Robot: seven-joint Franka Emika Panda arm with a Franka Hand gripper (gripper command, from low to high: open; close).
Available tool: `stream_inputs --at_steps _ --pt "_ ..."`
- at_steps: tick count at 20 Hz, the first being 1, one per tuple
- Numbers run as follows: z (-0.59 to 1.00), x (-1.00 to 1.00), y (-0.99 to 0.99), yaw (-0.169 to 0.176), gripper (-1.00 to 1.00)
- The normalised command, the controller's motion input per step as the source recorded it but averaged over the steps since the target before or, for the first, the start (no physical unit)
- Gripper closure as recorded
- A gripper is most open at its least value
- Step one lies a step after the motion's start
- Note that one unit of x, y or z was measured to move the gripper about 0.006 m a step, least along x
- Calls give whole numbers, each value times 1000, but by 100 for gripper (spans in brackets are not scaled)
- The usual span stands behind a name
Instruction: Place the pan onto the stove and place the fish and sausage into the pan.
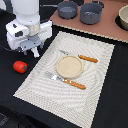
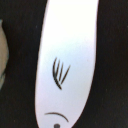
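The white fish fills the wrist view, with thin black marks on it, lying on the black table. In the exterior view it is hidden under my gripper, which hangs low over the table left of the placemat, fingers apart and holding nothing. The red sausage lies on the table just in front of the gripper. The dark pan sits at the left end of the pinkish-brown stove, its handle pointing to the exterior view's left.
A deeper grey pot stands on the stove beside the pan. A pale bowl is at the exterior view's right edge. A striped placemat holds a round plate, a fork and a knife.
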Motion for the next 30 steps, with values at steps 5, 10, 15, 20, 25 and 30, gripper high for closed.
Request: stream_inputs --at_steps 5,10,15,20,25,30 --pt "-228 -17 25 -20 100" --pt "-166 -2 25 -5 100" --pt "563 -188 2 -7 100" --pt "1000 -70 417 1 100" --pt "989 170 850 19 100" --pt "793 351 993 5 100"
